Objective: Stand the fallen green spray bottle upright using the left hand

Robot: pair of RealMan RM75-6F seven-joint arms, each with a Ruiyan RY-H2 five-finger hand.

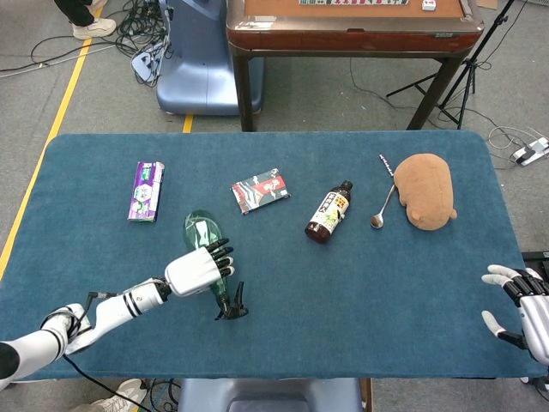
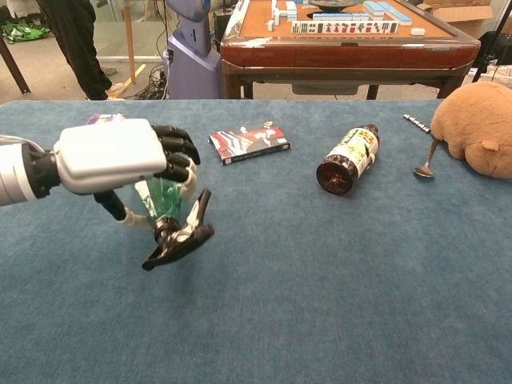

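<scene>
**Tipping the bottle up onto its base**

From the head view, my left hand (image 1: pixel 199 273) wraps the green spray bottle (image 1: pixel 206 237) toward the near-left part of the table (image 1: pixel 360 292), well in from the left edge. My fingers curl over the body just above the neck, and the black trigger head (image 1: pixel 231 305) points toward the near edge. The bottle's base looks lifted off the cloth, though I cannot be sure from here. My right hand (image 1: pixel 517 307) waits at the near-right corner, fingers spread and holding nothing.

From the chest view, my left hand (image 2: pixel 120 156) covers most of the green spray bottle (image 2: pixel 162 200); the trigger head (image 2: pixel 180 236) is raised clear of the cloth. To do this well, I judge I should swing the trigger end up and over, keeping my grip firm on the slick plastic so the body does not twist. I should set the base flat before loosening my fingers.
</scene>
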